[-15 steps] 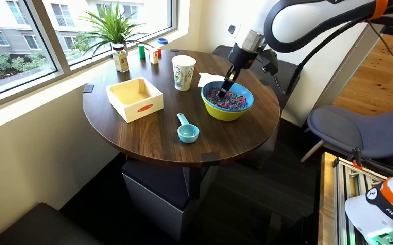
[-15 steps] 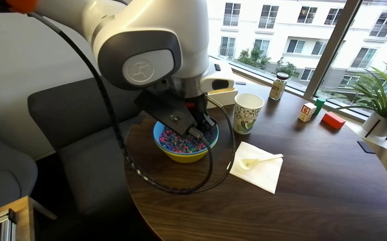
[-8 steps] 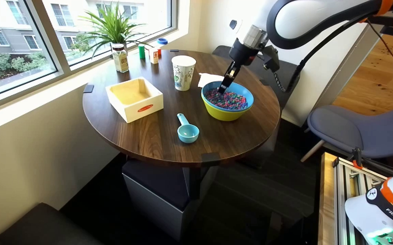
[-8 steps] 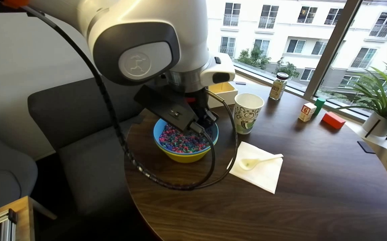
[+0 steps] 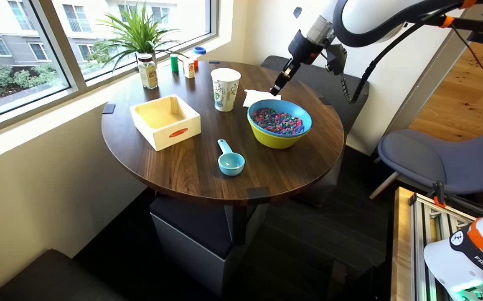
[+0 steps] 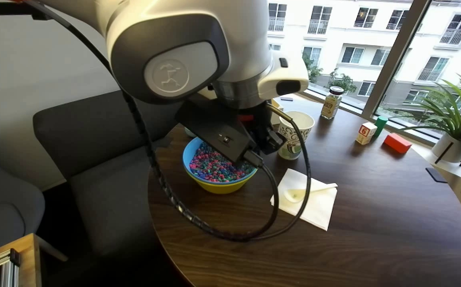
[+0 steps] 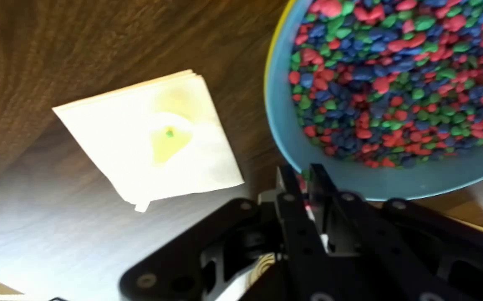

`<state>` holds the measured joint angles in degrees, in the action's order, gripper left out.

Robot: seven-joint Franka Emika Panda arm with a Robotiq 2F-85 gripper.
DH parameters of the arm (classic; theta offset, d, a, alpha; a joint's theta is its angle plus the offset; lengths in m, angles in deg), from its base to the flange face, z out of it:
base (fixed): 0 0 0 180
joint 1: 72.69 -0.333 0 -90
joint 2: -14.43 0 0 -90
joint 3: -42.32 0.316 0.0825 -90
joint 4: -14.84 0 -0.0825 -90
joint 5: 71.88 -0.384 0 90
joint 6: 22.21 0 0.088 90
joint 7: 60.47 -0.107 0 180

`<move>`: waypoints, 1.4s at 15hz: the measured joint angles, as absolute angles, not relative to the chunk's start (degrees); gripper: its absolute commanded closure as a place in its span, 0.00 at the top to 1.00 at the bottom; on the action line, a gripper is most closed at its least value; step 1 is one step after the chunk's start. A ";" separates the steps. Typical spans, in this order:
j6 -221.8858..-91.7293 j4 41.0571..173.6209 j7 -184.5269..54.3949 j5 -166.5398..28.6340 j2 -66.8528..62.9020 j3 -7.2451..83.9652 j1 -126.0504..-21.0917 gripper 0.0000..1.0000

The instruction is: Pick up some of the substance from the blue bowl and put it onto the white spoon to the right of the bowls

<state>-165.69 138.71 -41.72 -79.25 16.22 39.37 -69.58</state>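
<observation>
The blue bowl (image 5: 296, 109) (image 6: 189, 156) (image 7: 392, 182), yellow-green outside, holds the substance (image 5: 277, 121) (image 6: 214, 165) (image 7: 396, 83), a heap of red, green and blue granules. The white spoon (image 6: 296, 194) (image 7: 168, 148) lies on a folded white napkin (image 6: 314, 211) beside the bowl. One green granule lies in its bowl. My gripper (image 5: 274, 91) (image 7: 302, 170) is above the bowl's edge on the napkin side. Its fingers stand nearly closed with a few red and green granules between them in the wrist view. In an exterior view (image 6: 268, 145) the fingertips are hidden behind the wrist camera.
A tall paper cup (image 5: 224, 92) stands close to the bowl. A teal scoop (image 5: 231, 163) and an open wooden box (image 5: 179, 127) are also on the table. A spice jar (image 6: 331, 104), a number block (image 6: 366, 133) and a red block (image 6: 397, 143) stand near the window.
My gripper has risen out of the granules in the bowl and moved over the bowl's edge toward the napkin. The bowl, spoon and napkin have not moved.
</observation>
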 measured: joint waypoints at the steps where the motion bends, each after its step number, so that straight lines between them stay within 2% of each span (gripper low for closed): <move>1: -166.43 138.58 -42.51 -78.96 15.93 38.79 -69.15 0.03; 9: -173.96 138.31 -53.74 -73.17 9.73 36.66 -67.09 0.03; 21: -175.66 134.77 -57.60 -73.37 4.93 36.58 -66.96 0.03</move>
<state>-175.66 134.77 -57.60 -73.37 4.93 36.58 -66.96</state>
